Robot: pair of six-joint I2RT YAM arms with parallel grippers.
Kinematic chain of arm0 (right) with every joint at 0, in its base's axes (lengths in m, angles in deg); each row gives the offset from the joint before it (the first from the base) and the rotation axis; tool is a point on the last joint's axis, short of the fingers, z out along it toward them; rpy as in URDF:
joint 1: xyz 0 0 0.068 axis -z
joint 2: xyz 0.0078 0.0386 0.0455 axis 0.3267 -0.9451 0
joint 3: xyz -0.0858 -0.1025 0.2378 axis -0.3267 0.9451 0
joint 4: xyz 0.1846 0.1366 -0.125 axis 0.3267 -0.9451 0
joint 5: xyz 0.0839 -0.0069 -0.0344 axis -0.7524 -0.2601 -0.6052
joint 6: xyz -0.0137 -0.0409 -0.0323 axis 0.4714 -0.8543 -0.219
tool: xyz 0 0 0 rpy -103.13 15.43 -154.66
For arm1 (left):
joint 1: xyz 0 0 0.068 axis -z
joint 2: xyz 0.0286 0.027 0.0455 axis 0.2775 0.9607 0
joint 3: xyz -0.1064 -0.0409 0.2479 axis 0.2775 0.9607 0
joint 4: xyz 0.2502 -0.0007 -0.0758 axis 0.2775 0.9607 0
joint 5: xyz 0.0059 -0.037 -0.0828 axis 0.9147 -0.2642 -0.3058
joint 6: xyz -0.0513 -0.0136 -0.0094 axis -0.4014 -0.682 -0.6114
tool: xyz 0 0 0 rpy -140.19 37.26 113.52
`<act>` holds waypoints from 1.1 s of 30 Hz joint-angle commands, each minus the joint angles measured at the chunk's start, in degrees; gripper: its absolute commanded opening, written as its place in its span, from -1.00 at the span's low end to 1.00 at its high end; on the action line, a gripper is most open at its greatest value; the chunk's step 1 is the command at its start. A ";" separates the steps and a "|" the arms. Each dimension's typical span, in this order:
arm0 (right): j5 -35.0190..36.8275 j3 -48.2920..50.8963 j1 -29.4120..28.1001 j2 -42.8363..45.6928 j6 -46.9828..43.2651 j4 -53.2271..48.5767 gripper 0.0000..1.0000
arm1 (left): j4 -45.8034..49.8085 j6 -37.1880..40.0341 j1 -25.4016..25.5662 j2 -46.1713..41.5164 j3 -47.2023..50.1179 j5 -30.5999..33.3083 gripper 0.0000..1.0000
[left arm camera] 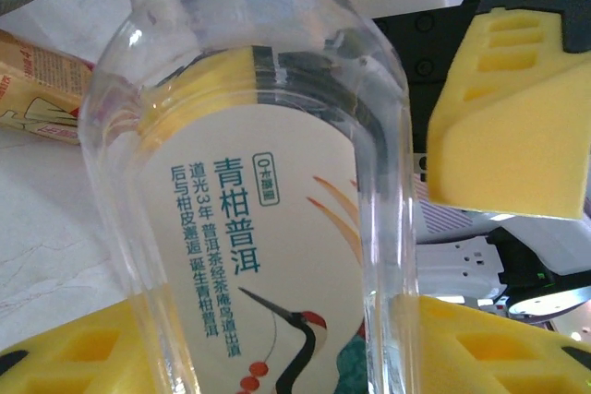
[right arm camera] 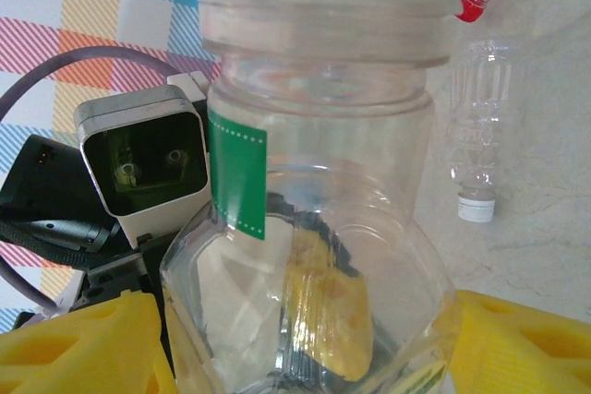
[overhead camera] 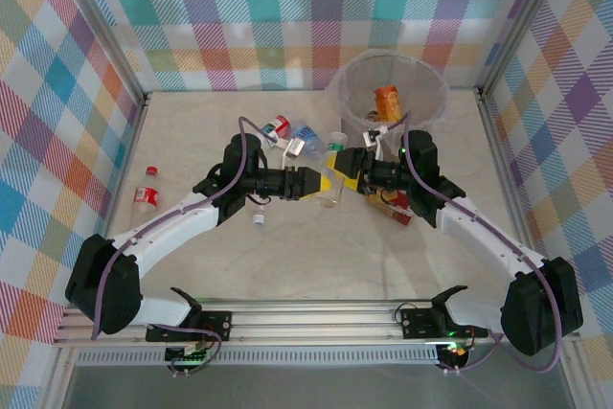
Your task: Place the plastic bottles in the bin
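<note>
- Slipping mid-handover is the main risk. The crane-label bottle (left arm camera: 268,228) hangs above the middle of the desk, short of the bin (overhead camera: 442,102) at the far edge, so a drop would land it back on the desk.
- The left fingers (left arm camera: 65,357) are clamped on its lower body. The right fingers (right arm camera: 522,339) flank it higher up, but I cannot tell whether they press on it yet. If the left lets go before the right bites, the bottle falls.
- The bottle's wall looks thin, clear and smooth, so a hard squeeze from the foam could buckle it and pop it out sideways.
- Both sets of fingers crowd one small bottle. A pull by one arm while the other holds could twist it loose or make the fingers collide.
- On the way to the bin, the right arm passes over the red-and-yellow package lying beneath it and could nudge it away.
</note>
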State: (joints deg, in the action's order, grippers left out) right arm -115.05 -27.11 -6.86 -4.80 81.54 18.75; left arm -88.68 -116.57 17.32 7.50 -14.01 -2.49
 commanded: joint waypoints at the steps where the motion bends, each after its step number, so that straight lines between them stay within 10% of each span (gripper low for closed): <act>1: -2.07 -0.07 -0.34 0.17 1.74 6.41 0.48 | -1.53 -1.12 -0.47 -1.43 -0.19 -1.32 0.17; 10: -1.46 -0.50 -0.32 1.22 1.19 5.38 0.24 | 1.18 -0.03 -0.47 -2.04 -1.22 -0.82 0.43; 17: 1.55 -3.42 -0.19 3.52 -4.49 -5.30 0.20 | 8.76 4.95 -0.47 -4.80 -3.46 1.67 1.00; 33: 25.97 -35.07 2.46 1.80 -32.99 -49.37 0.20 | 35.11 34.74 -0.47 -22.12 -8.70 20.76 1.00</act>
State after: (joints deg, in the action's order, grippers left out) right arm -96.80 -56.64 -4.92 -1.33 56.43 -21.58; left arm -60.33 -88.66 17.12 -13.00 -20.63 12.57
